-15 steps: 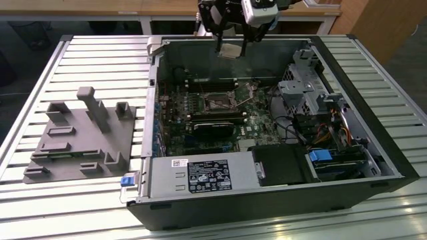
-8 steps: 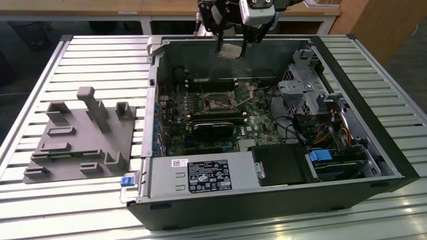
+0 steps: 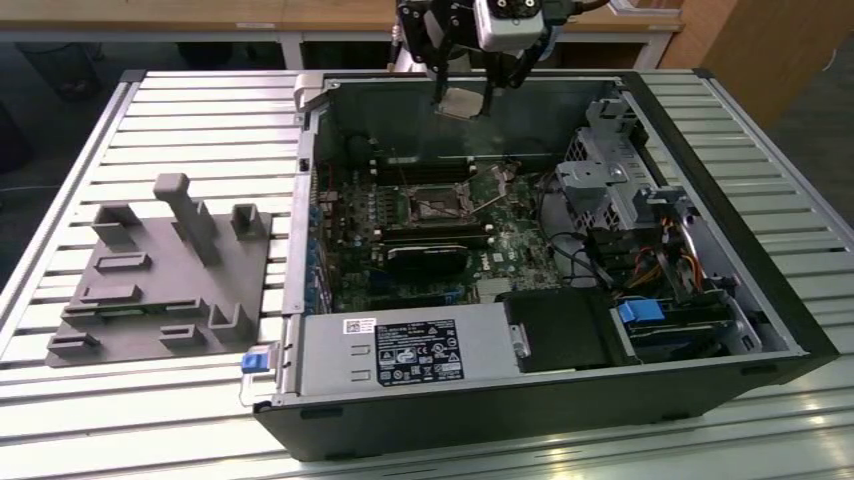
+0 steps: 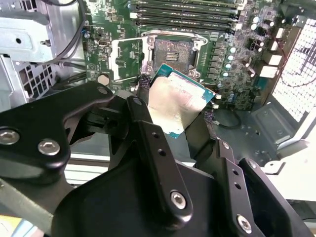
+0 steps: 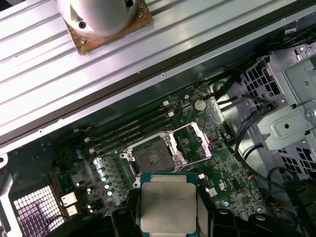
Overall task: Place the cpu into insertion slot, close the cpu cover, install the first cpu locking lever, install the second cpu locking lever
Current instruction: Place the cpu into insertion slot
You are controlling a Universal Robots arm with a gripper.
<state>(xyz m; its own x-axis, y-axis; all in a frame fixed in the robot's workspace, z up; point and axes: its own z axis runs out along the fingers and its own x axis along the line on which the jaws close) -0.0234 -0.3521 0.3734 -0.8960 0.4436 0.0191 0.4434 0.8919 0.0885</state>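
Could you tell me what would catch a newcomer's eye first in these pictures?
The black tool holding a small flat silver-grey cpu above the open black computer case draws the eye first. On the green board inside lies the square dark insertion slot, uncovered, its thin silver cpu cover swung open beside it. A grey moulded fixture sits at the exterior view's left.

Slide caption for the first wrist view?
The gripper holds the cpu above the motherboard; insertion slot empty, cpu cover swung open.
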